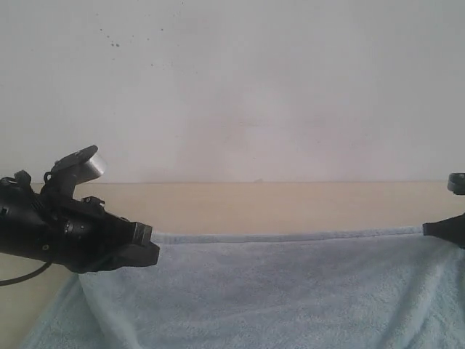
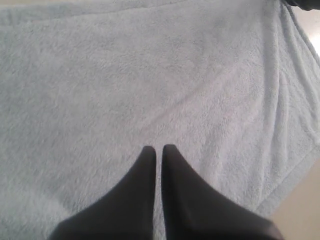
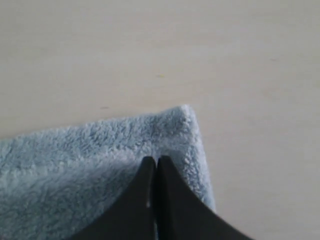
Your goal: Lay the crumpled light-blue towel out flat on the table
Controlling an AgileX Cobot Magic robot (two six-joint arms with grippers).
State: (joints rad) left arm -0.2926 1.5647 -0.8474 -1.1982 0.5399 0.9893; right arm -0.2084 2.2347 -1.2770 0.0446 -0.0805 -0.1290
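Under L fingers — towel; R fingers at its corner — both closed.

- The left pincer is held with its jaws pressed together; only a thin slit is left between the dark fingers.
- The right pincer is likewise closed, with its tips touching.
- The left arm is stretched low and nearly level behind its pincer.
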